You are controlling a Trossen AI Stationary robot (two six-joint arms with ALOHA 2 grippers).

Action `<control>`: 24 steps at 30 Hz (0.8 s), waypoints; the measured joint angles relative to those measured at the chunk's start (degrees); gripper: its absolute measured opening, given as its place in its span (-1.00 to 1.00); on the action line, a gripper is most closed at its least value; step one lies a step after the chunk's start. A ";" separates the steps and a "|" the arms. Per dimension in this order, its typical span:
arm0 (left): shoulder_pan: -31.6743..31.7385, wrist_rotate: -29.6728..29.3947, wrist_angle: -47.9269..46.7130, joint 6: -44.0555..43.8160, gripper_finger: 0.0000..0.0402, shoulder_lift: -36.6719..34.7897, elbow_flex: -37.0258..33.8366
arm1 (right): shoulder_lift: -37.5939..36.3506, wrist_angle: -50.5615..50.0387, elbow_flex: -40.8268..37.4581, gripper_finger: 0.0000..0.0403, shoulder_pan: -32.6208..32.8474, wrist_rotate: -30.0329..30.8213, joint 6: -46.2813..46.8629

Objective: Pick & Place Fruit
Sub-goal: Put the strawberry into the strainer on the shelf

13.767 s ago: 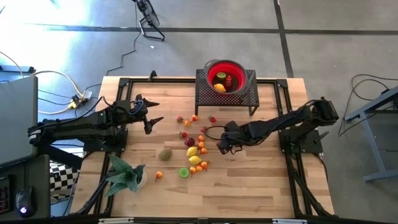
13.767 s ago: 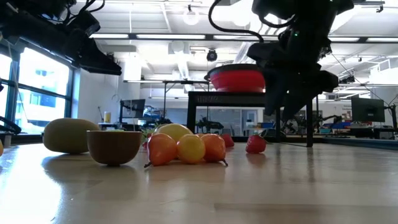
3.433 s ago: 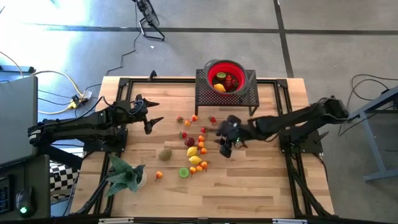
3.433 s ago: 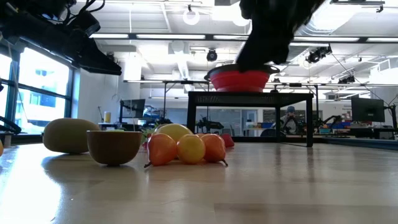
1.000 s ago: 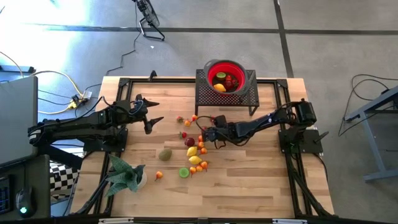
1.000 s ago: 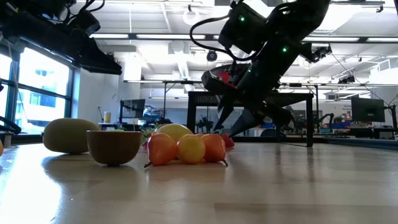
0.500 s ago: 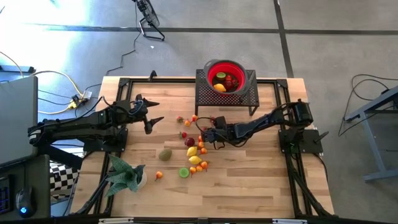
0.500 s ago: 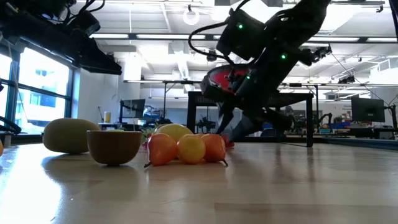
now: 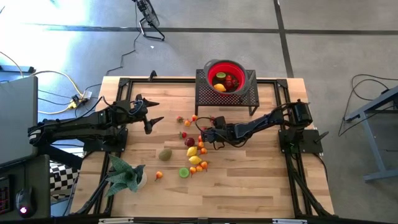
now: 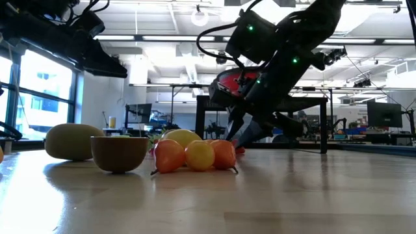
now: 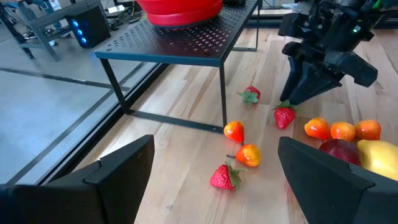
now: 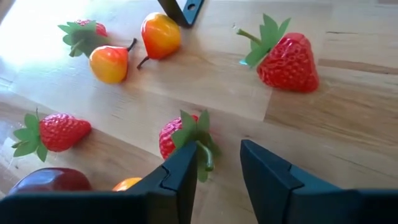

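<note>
the strawberry (image 12: 180,138) nearest the right gripper (image 12: 219,168) lay on the wooden table (image 9: 249,180) just ahead of the fingertips, its green leafy cap and stem turned toward the gap between them. the 2 dark fingers (image 12: 268,171) were spread apart on either side of that stem, not pressed together and not pinching anything; whether a fingertip touched the leaves could not be told. in the left wrist view the same strawberry (image 11: 284,116) sat right under the tip of that gripper (image 11: 298,93), which pointed down at the table.

just beyond it from the right gripper lay a larger strawberry (image 12: 287,61), 2 small orange fruits (image 12: 160,34) with stems, and another strawberry (image 12: 55,133); a dark-red plum (image 12: 42,182) showed close beside the fingers. from above, the right gripper (image 9: 206,135) was low at the edge of the scattered fruit, with a lemon (image 9: 194,160), a green lime (image 9: 184,172) and a brown kiwi (image 9: 165,154) farther out on the side away from the stand. behind the gripper, the black mesh stand (image 9: 205,93) carried the red bowl (image 9: 211,67), which already held a few fruits.

the left gripper (image 9: 151,116) hung over the table well apart from the fruit, its fingers (image 11: 118,171) spread wide and empty. beyond it, near the table's edge, stood a green leafy plant (image 9: 124,174) with 1 small orange fruit (image 9: 159,175) just beside it.
</note>
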 joint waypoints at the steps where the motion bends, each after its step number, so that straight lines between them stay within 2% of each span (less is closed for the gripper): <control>1: 0.00 0.00 0.00 0.00 0.68 0.00 0.02 | 0.00 0.02 0.00 -0.44 -0.02 0.08 -0.02; 24: 0.01 0.00 -0.02 0.00 0.68 0.00 0.01 | 0.00 0.15 0.00 -0.82 0.00 0.42 -0.09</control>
